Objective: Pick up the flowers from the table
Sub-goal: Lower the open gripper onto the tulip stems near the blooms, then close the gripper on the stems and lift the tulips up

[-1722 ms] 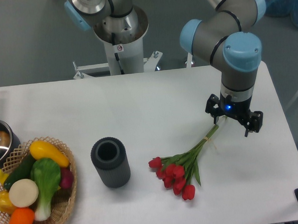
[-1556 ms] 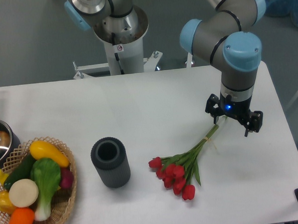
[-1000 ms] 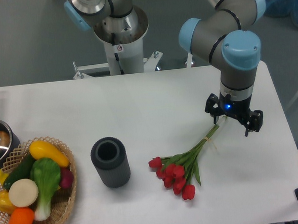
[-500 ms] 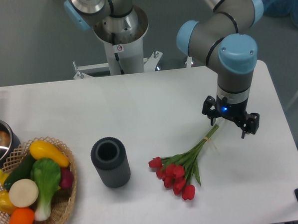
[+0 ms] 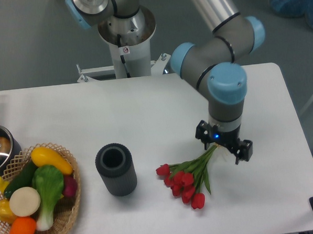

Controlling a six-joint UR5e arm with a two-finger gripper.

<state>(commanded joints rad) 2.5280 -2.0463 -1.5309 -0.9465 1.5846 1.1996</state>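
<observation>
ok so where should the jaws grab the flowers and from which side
Probably the bundled stems, coming straight down. The flowers lie flat on the table, stems narrowing toward the gripper hovering above; the blooms fan out wide and look crushable.

One fixed camera looks steeply down across the table [image 5: 145, 104] toward the arm's base [image 5: 125, 42].

The gripper [image 5: 223, 145] hangs over the tulip bunch [image 5: 188, 177], its spread fingers [image 5: 201, 133] straddling the stems on the white tabletop [image 5: 146, 112].

One bunch of flowers [image 5: 187, 177], one dark cylinder [image 5: 115, 170], one basket [image 5: 70, 209].
</observation>
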